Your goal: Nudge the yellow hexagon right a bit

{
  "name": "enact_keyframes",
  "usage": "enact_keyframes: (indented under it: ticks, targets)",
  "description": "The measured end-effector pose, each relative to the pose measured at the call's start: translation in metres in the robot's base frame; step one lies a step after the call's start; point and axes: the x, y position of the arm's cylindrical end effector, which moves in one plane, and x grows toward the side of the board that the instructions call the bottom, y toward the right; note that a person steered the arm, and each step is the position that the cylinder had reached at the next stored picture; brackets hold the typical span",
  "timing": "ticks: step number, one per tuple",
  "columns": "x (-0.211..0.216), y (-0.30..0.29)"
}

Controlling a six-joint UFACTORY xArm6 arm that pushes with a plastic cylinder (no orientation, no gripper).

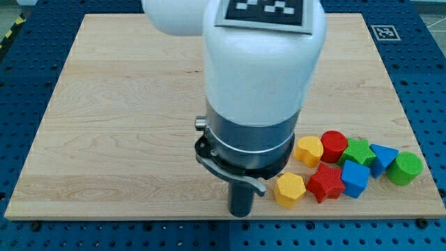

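Claw: none is fitted to this arm, so no open or closed state applies; the arm point(254, 84) ends in a straight dark rod. My tip point(240, 213) rests low on the desk point(118, 104), near the view's bottom edge and slightly right of centre.

Yellow hexagon point(289, 189): located just to the view's right of my tip, with a narrow gap between them. Contact cannot be confirmed.

Remaining blocks form a cluster to the view's right of the hexagon:
- Red star point(326, 183): directly beside the yellow hexagon, apparently touching it.
- Second yellow block point(309, 150), rounded: above the hexagon, toward the view's top.
- Red cylinder point(334, 146): beside the rounded yellow block.
- Green block point(358, 151), irregular outline: right of the red cylinder.
- Blue block point(355, 178): below the green block, beside the red star.
- Blue triangle point(382, 157): further right.
- Green cylinder point(405, 168): the rightmost item, near the desk's right edge.
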Motion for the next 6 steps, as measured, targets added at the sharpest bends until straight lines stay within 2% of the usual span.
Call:
enact_keyframes:
  ticks: [4,6]
  targets:
    - [-0.001,0.026]
    - [0.000,0.064]
